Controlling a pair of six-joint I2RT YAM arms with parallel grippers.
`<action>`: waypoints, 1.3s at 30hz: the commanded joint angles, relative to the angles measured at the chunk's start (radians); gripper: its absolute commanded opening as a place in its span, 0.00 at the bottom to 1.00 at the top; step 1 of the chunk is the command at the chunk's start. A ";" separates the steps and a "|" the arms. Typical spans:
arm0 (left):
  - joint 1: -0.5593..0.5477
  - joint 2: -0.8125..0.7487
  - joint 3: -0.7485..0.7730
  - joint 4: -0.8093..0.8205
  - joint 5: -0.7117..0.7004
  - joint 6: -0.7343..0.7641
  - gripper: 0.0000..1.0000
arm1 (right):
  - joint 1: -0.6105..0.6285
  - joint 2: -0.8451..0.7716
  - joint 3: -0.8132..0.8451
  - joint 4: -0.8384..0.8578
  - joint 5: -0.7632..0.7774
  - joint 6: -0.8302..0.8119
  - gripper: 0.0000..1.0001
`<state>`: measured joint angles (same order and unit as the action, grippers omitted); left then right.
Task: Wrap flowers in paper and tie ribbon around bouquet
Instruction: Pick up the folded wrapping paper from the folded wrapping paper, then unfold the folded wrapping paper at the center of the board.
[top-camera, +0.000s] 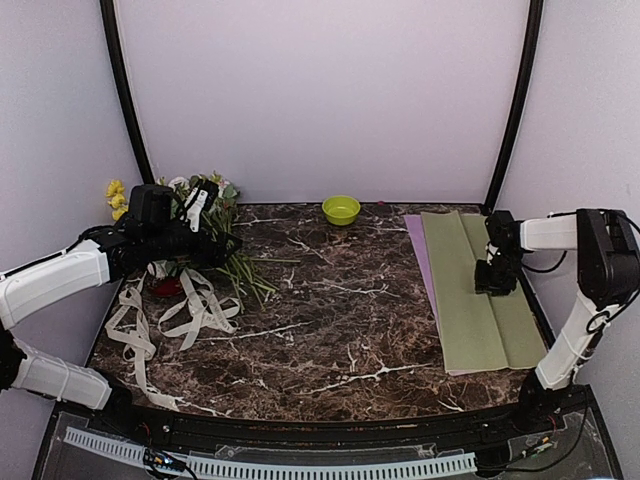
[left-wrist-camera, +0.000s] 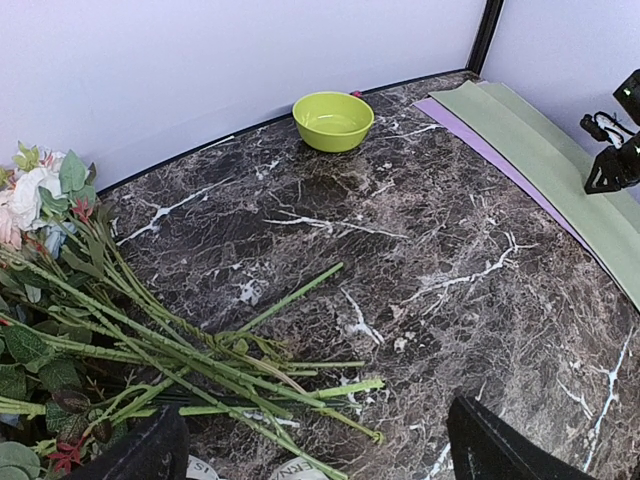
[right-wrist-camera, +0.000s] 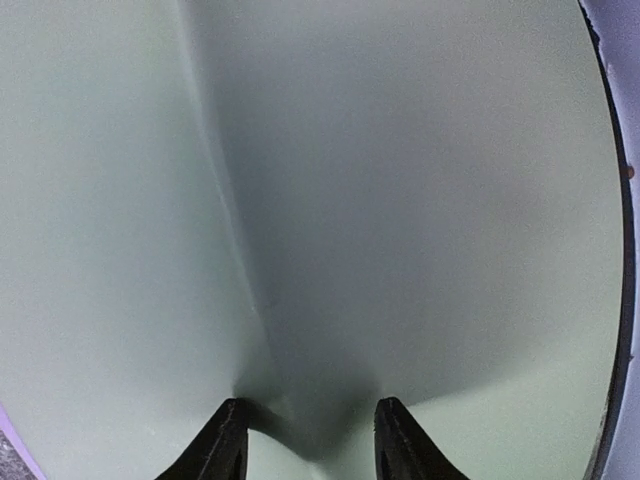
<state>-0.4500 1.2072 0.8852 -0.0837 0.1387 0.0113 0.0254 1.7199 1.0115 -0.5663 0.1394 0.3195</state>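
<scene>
The flowers lie at the table's back left, green stems fanned toward the middle, white and pink blooms at the left. My left gripper hovers over the stems, open, holding nothing. The cream ribbon lies in loose loops in front of the flowers, a lettered bit showing under the stems. The sage-green paper lies flat at the right. My right gripper stands on it, closing, fingertips pressed down with a raised fold of paper between them.
A purple sheet lies under the green paper, its edge showing on the left. A lime-green bowl stands at the back middle. A small red item lies among the ribbon loops. Black frame posts rise at both back corners.
</scene>
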 joint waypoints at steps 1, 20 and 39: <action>-0.005 -0.030 -0.011 0.009 0.006 -0.001 0.92 | 0.004 -0.022 -0.014 0.026 -0.043 -0.008 0.35; -0.004 -0.033 -0.012 0.010 0.009 0.002 0.92 | 0.140 -0.170 0.234 -0.189 0.017 0.001 0.00; -0.005 -0.024 -0.015 0.010 0.004 0.009 0.91 | 0.733 -0.003 0.278 0.135 -0.173 0.359 0.00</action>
<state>-0.4500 1.2072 0.8825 -0.0837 0.1387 0.0120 0.7479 1.6993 1.2407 -0.4973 -0.0643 0.6422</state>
